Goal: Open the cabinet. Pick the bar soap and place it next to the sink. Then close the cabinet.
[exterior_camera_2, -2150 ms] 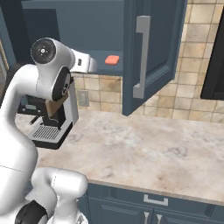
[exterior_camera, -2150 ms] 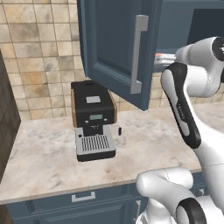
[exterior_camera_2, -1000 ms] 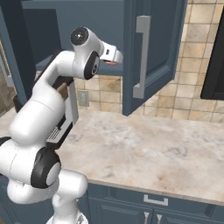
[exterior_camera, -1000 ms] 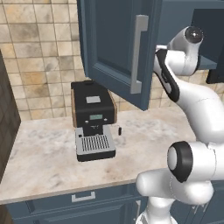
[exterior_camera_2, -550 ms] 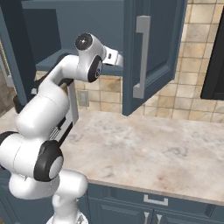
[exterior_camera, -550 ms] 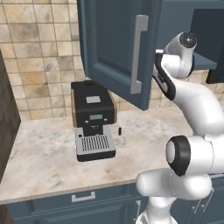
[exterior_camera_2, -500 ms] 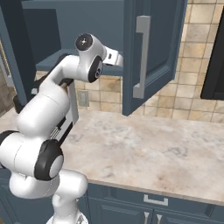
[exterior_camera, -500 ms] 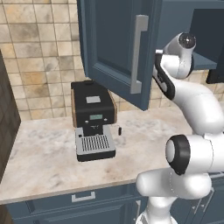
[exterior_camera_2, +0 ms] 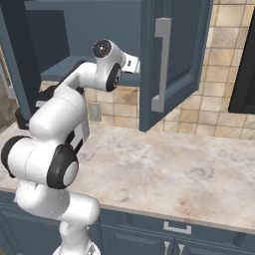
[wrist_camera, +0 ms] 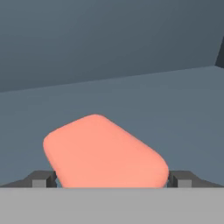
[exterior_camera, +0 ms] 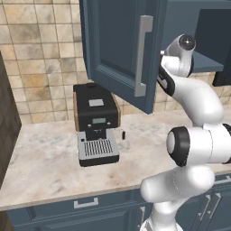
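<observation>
The dark blue wall cabinet stands open, its door (exterior_camera: 119, 49) (exterior_camera_2: 174, 55) swung out over the counter. My arm reaches up onto the cabinet's shelf (exterior_camera_2: 57, 69), and the hand goes in behind the door's edge. In the hand view the salmon-pink bar soap (wrist_camera: 103, 151) lies flat on the shelf floor, very close. My gripper (wrist_camera: 111, 180) is open around it, with one dark fingertip (wrist_camera: 41, 178) to its left and the other to its right. I cannot tell whether the tips touch it. The sink is out of view.
A black coffee machine (exterior_camera: 95, 122) stands on the marble counter (exterior_camera_2: 169, 169) under the open door. The door's long silver handle (exterior_camera: 142, 56) juts out beside my arm. Tiled wall behind; blue base cabinets with drawer pulls (exterior_camera_2: 177, 228) below.
The arm has swung up from outside the cabinet and pushed its hand onto the shelf toward the soap. In the last half second it has moved on further. The jaws stayed open.
</observation>
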You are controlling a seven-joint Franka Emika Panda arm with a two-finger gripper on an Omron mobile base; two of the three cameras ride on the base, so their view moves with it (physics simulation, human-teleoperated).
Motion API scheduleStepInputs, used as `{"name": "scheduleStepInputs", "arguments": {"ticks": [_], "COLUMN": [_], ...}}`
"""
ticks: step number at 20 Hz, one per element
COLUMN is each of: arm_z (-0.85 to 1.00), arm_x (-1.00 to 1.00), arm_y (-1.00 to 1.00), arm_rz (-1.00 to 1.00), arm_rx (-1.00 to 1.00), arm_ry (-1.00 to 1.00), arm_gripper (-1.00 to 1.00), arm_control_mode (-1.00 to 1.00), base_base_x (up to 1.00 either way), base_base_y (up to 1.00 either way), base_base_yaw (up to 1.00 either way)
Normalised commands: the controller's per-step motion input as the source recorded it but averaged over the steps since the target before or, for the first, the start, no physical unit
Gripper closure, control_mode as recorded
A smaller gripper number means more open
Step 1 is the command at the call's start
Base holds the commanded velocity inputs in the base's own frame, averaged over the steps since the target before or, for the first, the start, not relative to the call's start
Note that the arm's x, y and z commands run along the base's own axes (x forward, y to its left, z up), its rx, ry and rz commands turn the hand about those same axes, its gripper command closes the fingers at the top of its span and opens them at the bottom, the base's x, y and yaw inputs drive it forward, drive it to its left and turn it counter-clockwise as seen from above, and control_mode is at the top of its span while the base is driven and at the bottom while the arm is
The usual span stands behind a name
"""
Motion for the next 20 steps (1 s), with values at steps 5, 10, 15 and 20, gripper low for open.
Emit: {"name": "scheduleStepInputs", "arguments": {"ticks": [5,10,15,20], "arm_z": [-0.06,-0.09,-0.07,0.00], "arm_x": [0.14,-0.32,-0.99,-1.00], "arm_y": [-0.17,0.00,0.30,0.05], "arm_rz": [0.00,0.00,0.00,0.00], "arm_rx": [0.00,0.00,-0.08,-0.04], "arm_ry": [0.00,-0.01,-0.18,-0.21], "arm_gripper": [1.00,1.00,1.00,1.00], "arm_control_mode": [-1.00,-1.00,-1.00,-1.00], "base_base_x": [0.00,0.00,0.00,0.00], "base_base_y": [0.00,0.00,0.00,0.00], "base_base_yaw": [0.00,0.00,0.00,0.00]}}
